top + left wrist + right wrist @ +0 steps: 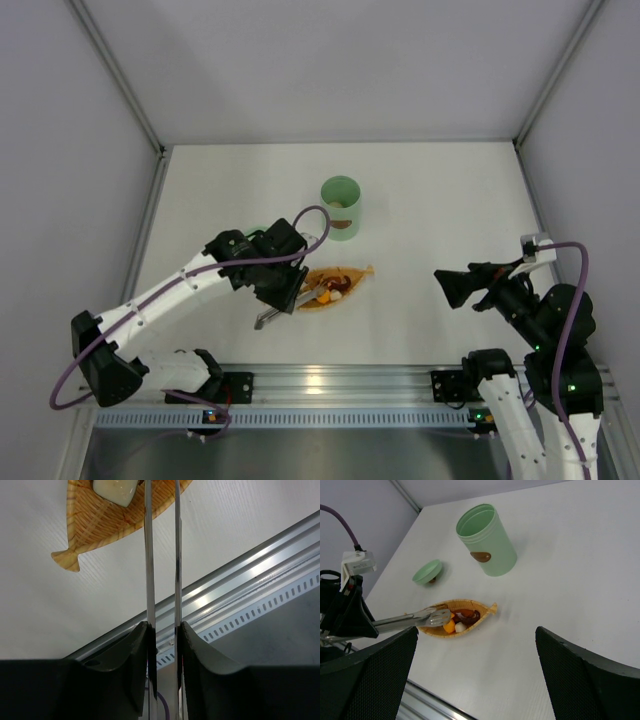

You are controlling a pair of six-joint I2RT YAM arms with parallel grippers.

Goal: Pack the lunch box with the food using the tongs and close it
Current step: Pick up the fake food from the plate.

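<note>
The left tool (165,630) is clamped on the slim silver tongs (148,555), whose tips reach among the food (461,627) in the orange leaf tray (462,601). The right tool (455,288) gapes wide, empty. The mint lunch box (340,207) stands open at the tray's 12 o'clock. Only the right wrist view clearly shows its lid (427,572) on the tabletop (560,580).
</note>
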